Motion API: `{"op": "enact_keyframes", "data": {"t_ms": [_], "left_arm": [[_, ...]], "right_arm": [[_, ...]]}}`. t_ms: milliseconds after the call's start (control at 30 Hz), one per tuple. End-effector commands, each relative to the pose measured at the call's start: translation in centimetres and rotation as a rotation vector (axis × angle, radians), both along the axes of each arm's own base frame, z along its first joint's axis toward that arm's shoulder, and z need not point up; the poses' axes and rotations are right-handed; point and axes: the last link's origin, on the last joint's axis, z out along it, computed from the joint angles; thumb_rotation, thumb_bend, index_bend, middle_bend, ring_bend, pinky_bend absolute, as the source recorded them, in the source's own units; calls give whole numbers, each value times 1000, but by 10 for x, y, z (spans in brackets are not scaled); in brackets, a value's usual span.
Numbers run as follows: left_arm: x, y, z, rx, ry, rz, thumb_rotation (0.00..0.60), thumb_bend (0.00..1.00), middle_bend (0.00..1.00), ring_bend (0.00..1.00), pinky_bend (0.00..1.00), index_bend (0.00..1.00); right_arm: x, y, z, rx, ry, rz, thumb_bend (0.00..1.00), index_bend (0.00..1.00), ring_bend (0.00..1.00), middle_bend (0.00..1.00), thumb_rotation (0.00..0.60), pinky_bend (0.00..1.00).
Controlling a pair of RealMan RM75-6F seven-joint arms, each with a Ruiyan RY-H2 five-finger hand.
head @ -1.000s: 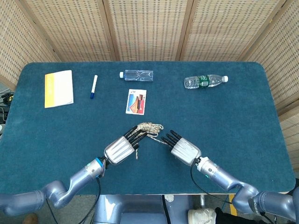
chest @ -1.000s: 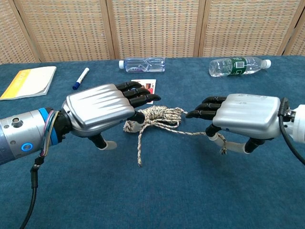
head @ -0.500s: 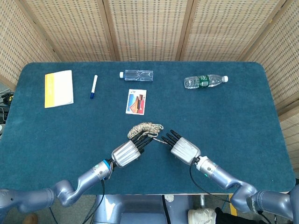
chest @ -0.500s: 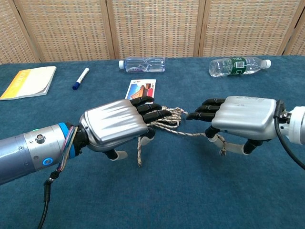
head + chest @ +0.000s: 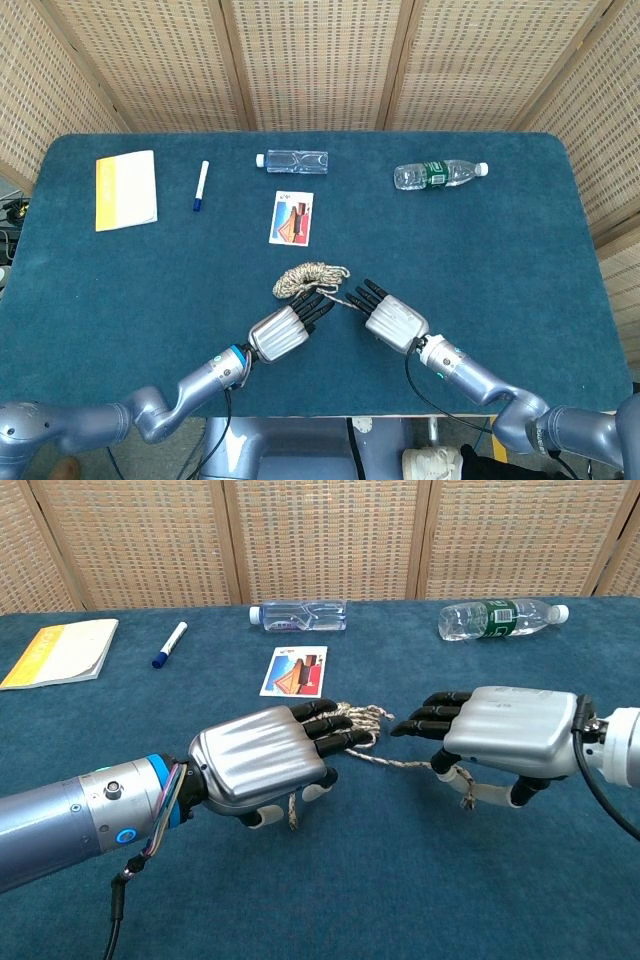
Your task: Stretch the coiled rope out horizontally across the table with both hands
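The rope is lying bunched just beyond the left hand's fingertips, one strand trailing sideways to the right hand, whose thumb is pinching it. The left hand is covering an end, its hold impossible to judge. A card is lying beyond the coil, unobstructed. The cord is looking mottled tan, twisted.

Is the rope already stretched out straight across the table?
No. In the head view the rope is bunched in a coil just beyond the left hand, with only a short strand running toward the right hand.
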Motion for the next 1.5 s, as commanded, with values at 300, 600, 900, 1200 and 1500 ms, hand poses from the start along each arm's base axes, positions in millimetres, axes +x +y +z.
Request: {"op": "enact_keyframes", "data": {"t_ms": [300, 600, 900, 1200, 1500], "left_arm": [[1, 2, -6, 1, 1, 1, 600, 354, 0, 0, 0, 517], [2, 3, -9, 4, 2, 7, 600, 368, 0, 0, 0, 544], [1, 5, -10, 7, -4, 17, 600, 387, 0, 0, 0, 604], [1, 6, -8, 16, -5, 12, 600, 422, 0, 0, 0, 646], [-6, 12, 14, 47, -57, 42, 600, 470, 0, 0, 0, 712]], "right_arm": [[-4, -1, 1, 1, -3, -5, 480, 627, 0, 0, 600, 0], [-7, -1, 1, 1, -6, -9, 480, 627, 0, 0, 600, 0], [-8, -2, 3, 2, -5, -10, 480, 627, 0, 0, 600, 0], [-9, -1, 1, 3, 1, -7, 480, 627, 0, 0, 600, 0], [-9, -5, 7, -23, -14, -14, 480, 627, 0, 0, 600, 0]]}}
